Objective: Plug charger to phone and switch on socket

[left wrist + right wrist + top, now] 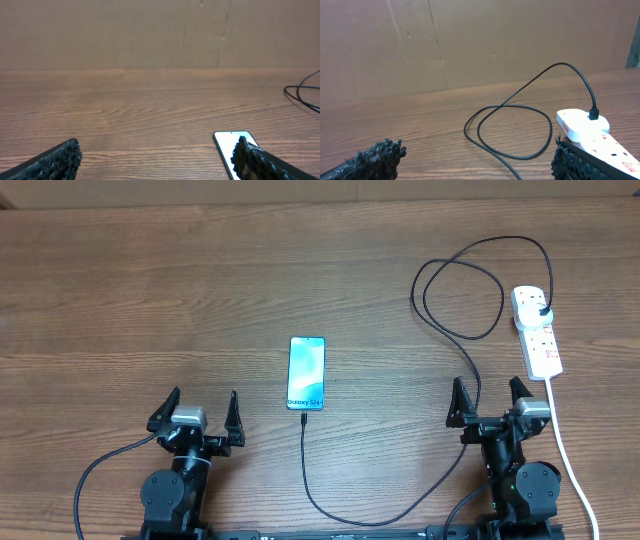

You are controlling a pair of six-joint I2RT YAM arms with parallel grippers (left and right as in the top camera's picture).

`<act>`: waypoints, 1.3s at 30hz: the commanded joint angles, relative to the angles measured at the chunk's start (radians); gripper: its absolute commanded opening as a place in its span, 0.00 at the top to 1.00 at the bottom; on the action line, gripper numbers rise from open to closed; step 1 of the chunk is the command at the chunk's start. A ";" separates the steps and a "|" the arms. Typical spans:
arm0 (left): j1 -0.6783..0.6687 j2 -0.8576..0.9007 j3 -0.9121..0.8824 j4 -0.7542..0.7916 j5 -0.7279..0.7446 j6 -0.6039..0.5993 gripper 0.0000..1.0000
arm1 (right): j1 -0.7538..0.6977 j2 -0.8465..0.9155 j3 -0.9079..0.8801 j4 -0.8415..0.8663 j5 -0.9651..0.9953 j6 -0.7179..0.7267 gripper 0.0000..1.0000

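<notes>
— Charger [303,450] position?
— Black cable is laid across the table [150,280]. Its plug [543,311] is seated in the far end of the power strip [543,345], a loop is formed left of the strip, and the rest is run past the right gripper [487,385], along the near edge and up to the phone [307,373].
— Tip pushed in?
— Tip is seen right at the phone's near short edge; whether it is seated cannot be told.
— Phone?
— Laid flat mid-table, screen lit, between the two arms.
— Grippers?
— Both are spread wide and nothing is held. The left gripper [204,395] is placed left of the phone, the right one near the strip's white cord [567,452].
— Switches?
— Red marks are seen; on or off cannot be told.
</notes>
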 commanded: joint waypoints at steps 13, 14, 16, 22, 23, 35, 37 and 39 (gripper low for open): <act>-0.002 -0.011 -0.004 -0.002 -0.010 0.023 0.00 | 0.001 -0.010 -0.010 0.002 0.010 -0.001 0.00; -0.002 -0.011 -0.004 -0.002 -0.010 0.023 0.00 | 0.001 -0.010 -0.010 0.002 0.010 -0.001 0.00; -0.002 -0.011 -0.004 -0.002 -0.010 0.023 0.01 | 0.001 -0.010 -0.010 0.002 0.010 -0.001 0.00; -0.002 -0.011 -0.004 -0.002 -0.010 0.022 0.00 | 0.001 -0.010 -0.010 0.002 0.010 -0.001 0.00; -0.002 -0.011 -0.004 -0.002 -0.010 0.023 0.00 | 0.001 -0.010 -0.010 0.002 0.010 -0.001 0.00; -0.002 -0.011 -0.004 0.011 0.092 0.019 0.00 | 0.001 -0.010 -0.010 0.002 0.010 -0.001 0.00; -0.002 -0.011 -0.002 0.010 0.126 0.018 0.00 | 0.001 -0.010 -0.010 0.002 0.010 -0.001 0.00; -0.002 -0.011 0.018 -0.013 0.178 0.013 0.01 | 0.001 -0.010 -0.010 0.002 0.010 -0.001 0.00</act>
